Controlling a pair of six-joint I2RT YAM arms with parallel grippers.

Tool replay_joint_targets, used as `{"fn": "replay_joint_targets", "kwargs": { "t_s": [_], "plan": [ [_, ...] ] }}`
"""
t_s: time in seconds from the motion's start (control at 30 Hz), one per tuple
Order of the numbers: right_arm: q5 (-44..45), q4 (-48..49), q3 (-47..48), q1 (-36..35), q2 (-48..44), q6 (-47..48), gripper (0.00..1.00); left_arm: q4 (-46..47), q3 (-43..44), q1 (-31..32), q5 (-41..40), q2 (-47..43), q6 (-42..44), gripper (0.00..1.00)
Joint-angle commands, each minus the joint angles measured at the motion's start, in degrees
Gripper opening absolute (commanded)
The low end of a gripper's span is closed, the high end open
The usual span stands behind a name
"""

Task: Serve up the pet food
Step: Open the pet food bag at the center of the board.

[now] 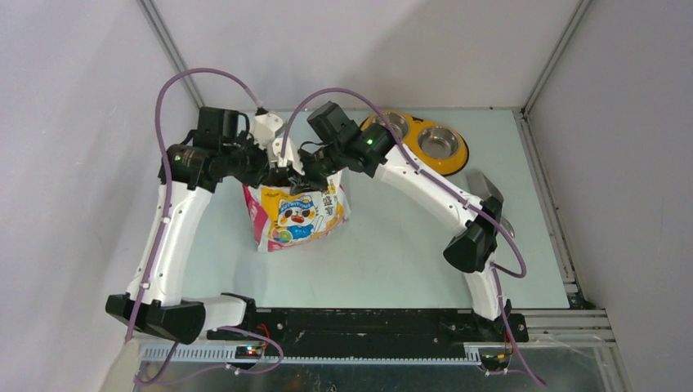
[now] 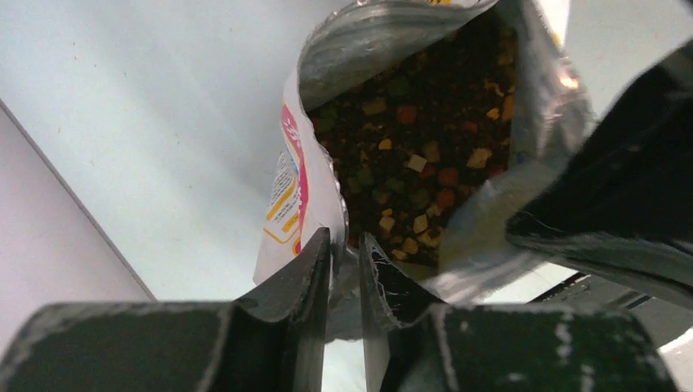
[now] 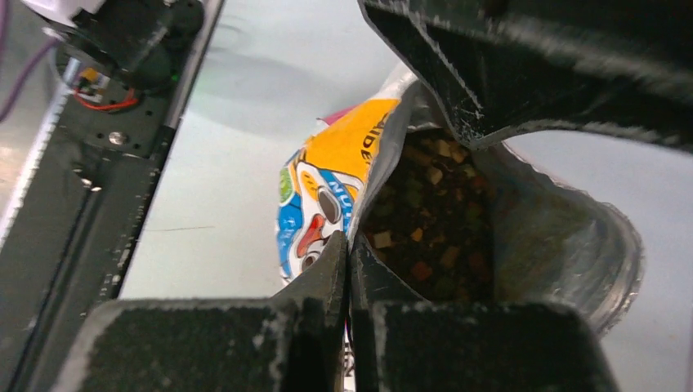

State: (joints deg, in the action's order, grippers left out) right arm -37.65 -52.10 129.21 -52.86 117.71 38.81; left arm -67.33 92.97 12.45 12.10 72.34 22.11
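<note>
Pinching the rim of the bag (image 1: 298, 214), the left gripper (image 2: 344, 249) and right gripper (image 3: 350, 255) hold its mouth open over the kibble (image 2: 417, 155) inside; a glossy rim slipping free could topple it, spilling.

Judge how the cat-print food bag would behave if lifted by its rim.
Likely floppy: the pet food bag is thin foil-lined film, its rim creased where the left gripper and right gripper pinch it. Probably bottom-heavy with kibble, so it may sag. The glossy film could slip.
</note>
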Motion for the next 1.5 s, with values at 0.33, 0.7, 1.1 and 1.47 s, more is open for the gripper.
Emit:
{"fn": "replay_joint_targets", "kwargs": {
  "t_s": [0.33,0.7,1.1,1.47],
  "plan": [
    [-0.88,-5.01,-0.88,-1.99,-7.08,2.64,0.00,5.48,-2.33,2.50,-14.11,-0.76,-1.97,0.00],
    [5.91,1.77,-6.34,-2.32,-9.20,0.08,0.03,11.55,0.37,2.36,-20.77,-4.82,-6.63,0.00],
    [7.66,4.43,-6.96,-2.47,-9.55,-2.96,0.38,13.74,1.51,1.19,-30.98,-5.62,-8.70,0.04],
    [4.15,6.49,-4.18,1.86,-10.00,-8.85,0.51,9.71,-0.18,1.19,-0.98,-12.61,0.88,0.94]
  ]
}}
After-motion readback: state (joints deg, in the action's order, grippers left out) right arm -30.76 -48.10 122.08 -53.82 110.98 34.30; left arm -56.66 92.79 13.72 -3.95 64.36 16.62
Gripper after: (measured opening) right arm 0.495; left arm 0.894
